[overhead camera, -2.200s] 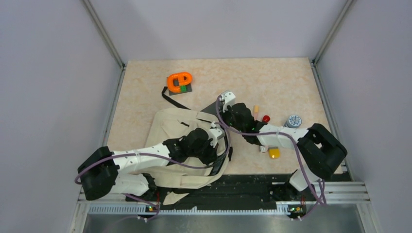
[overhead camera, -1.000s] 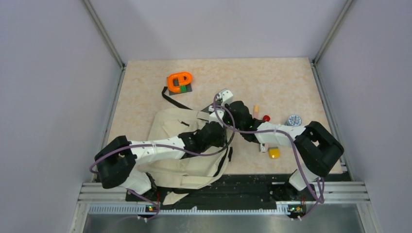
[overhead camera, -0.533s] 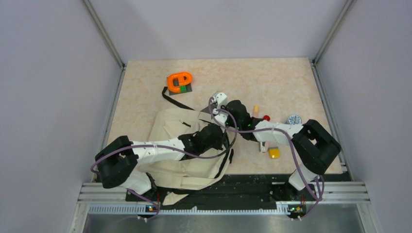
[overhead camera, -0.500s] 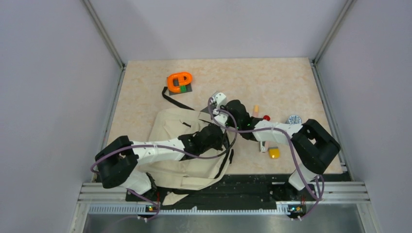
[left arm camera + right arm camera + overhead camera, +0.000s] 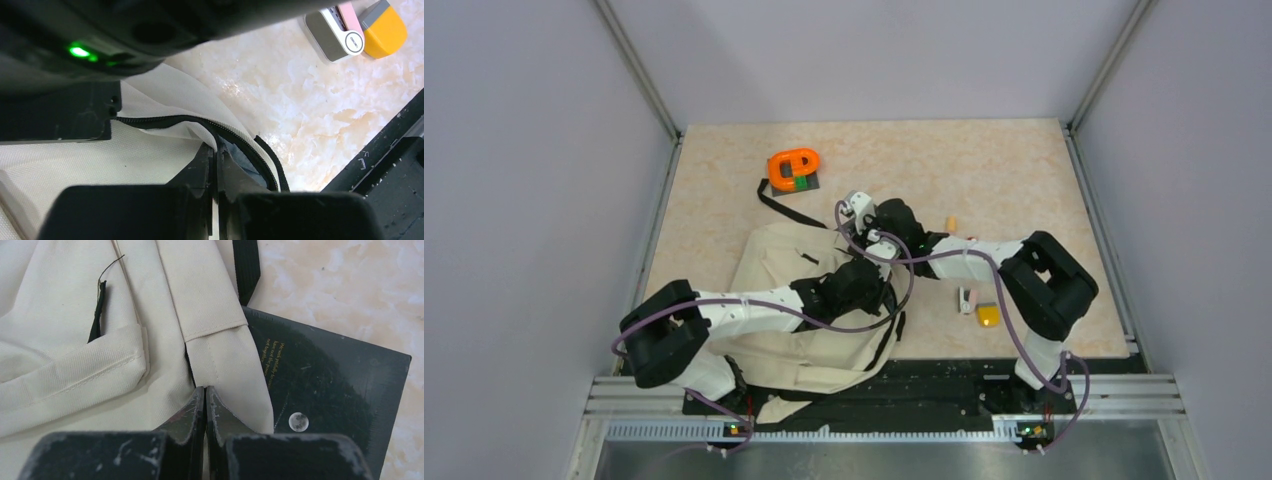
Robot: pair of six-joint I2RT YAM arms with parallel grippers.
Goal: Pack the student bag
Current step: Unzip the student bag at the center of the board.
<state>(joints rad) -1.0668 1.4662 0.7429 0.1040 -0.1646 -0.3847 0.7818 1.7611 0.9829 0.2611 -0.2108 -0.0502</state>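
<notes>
Since the earlier frames, the right arm had swung toward 9 o'clock, covering small items at the table's 3 o'clock side, and the left jaws had closed.

1. The student bag lay flat on the table, at 7 o'clock from the table centre, with the left arm across it.
2. The left gripper was pinched narrow on the bag's zipper edge at the bag's 3 o'clock rim, with dark lining showing beside it.
3. The right gripper had its fingers pressed together at a beige webbing tab at the bag's 1 o'clock corner. Whether fabric was caught between them could not be told.
4. Step in hand, as judged: opening the bag mouth. The next move called for lifting the zipper edge while the far side was held, to part the opening.
5. A dark notebook lay partly under the tab. It bore a moon emblem and gold lettering too small to read.
6. The white-and-pink device carried a round label, illegible. No brand could be read.
</notes>
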